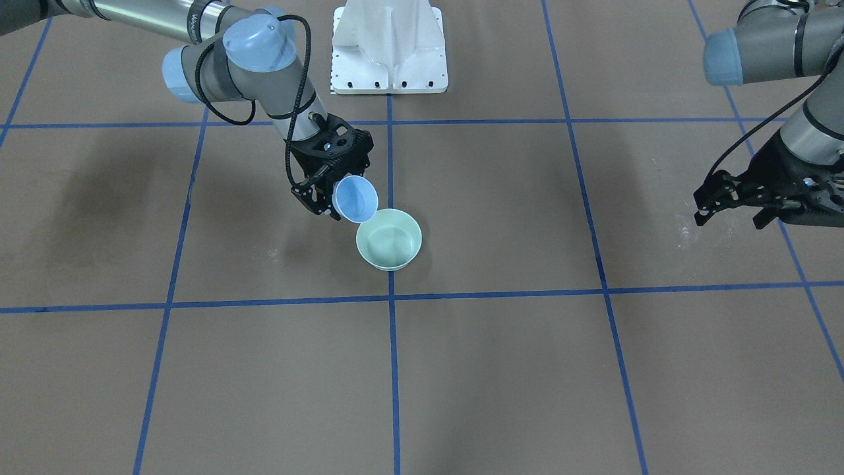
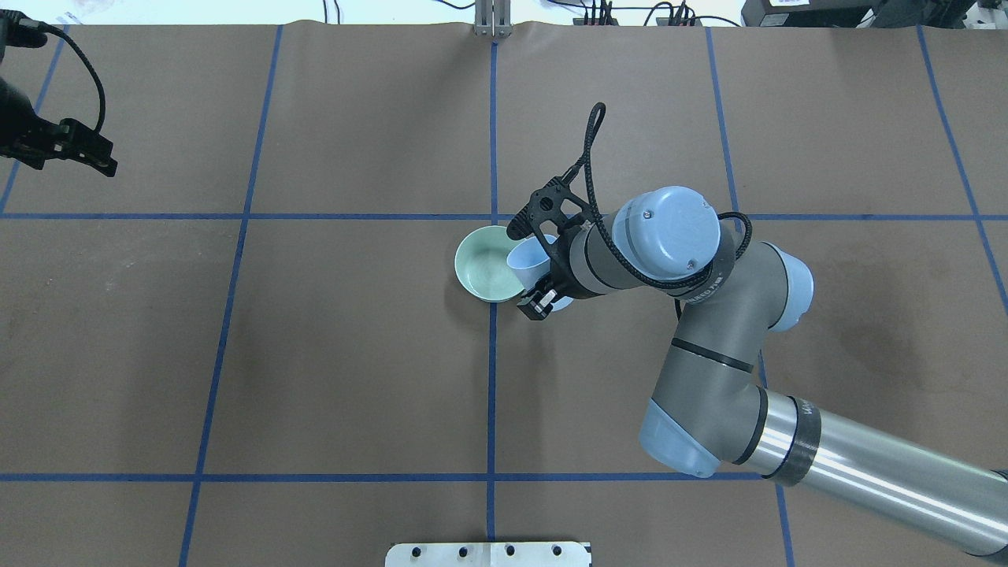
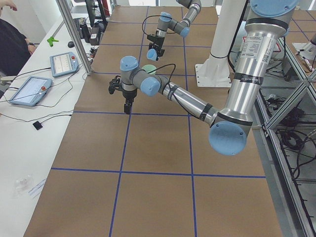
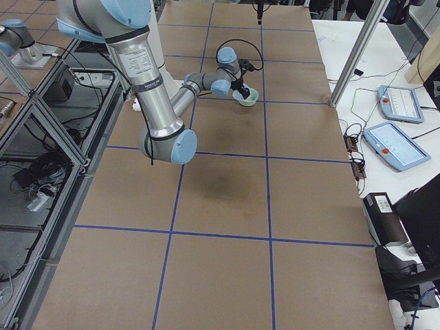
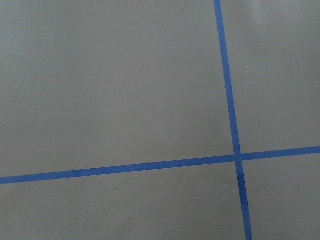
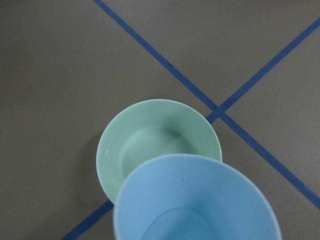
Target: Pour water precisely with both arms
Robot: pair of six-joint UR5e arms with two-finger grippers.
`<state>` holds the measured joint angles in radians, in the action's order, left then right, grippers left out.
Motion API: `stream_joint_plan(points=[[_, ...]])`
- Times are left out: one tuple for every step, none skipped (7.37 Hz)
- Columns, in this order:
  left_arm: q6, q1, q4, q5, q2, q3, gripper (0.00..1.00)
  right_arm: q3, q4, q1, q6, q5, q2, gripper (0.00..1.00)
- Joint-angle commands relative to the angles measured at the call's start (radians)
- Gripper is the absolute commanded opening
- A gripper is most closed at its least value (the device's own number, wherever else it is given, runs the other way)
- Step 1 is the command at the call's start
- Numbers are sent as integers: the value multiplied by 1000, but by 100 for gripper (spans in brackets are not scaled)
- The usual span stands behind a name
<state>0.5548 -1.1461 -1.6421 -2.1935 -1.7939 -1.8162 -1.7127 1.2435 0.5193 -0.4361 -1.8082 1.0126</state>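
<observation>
Closest to the right wrist camera is the pale blue cup (image 6: 192,200), clamped by its wall in the right gripper (image 2: 534,258) and tipped mouth-first towards the mint green bowl (image 1: 386,265). Its lip overhangs the bowl's rim. No stream shows, and I cannot tell whether water lies in cup or bowl. The cup looks like thin, light, smooth plastic, so it probably flexes under a hard squeeze and could slip when wet. The mid-wall hold seems right, with a slow tilt. The bowl stands loose on the brown table (image 1: 527,369) at a crossing of blue tape lines (image 1: 393,369), and a nudge would likely shift it. Well apart, the left gripper (image 1: 728,214) hovers spread wide and empty
</observation>
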Motion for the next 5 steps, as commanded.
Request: stream_joint_plan(points=[[-4, -3, -8, -2, 13, 0, 100, 1, 178, 4, 22, -40, -75, 0], [-4, -3, -9, -2, 14, 1, 100, 4, 235, 4, 23, -48, -98, 0], [-4, -3, -9, -2, 15, 2, 100, 19, 249, 4, 30, -52, -101, 0], [-4, -3, -13, -2, 27, 0, 100, 36, 313, 4, 30, -87, -135, 0], [-4, -3, -15, -2, 28, -2, 100, 66, 388, 4, 31, -98, -190, 0]])
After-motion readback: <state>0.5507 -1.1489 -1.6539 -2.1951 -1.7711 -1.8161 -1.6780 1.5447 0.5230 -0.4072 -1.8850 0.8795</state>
